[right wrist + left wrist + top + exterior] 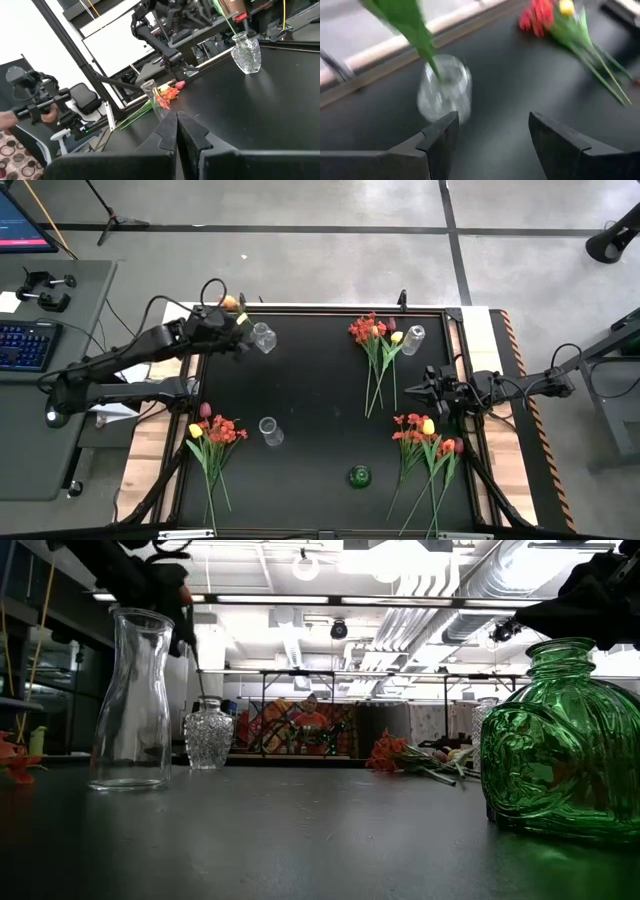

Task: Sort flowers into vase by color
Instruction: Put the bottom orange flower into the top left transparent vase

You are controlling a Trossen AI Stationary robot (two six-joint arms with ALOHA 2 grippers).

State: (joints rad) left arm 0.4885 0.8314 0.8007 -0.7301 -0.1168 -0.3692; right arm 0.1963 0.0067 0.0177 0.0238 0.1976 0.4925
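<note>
A cut-glass vase (pixel 263 337) stands at the table's far left. A flower's green stem (pixel 422 42) sticks into its mouth and leans toward the far left corner, where the orange head (pixel 230 303) shows. My left gripper (pixel 492 122) hovers just left of this vase, open, with nothing between its fingers. At the right side of the table my right gripper (pixel 415 388) is shut and holds nothing. Loose flower bunches lie on the table at the far right (pixel 375 345), near right (pixel 425 440) and near left (pixel 212 438).
A clear carafe vase (pixel 270 431) stands left of centre, and a green glass vase (pixel 359 476) stands near the front edge. Another clear vase (pixel 412 338) stands at the far right beside the flowers. A desk with a keyboard (pixel 25 345) is left of the table.
</note>
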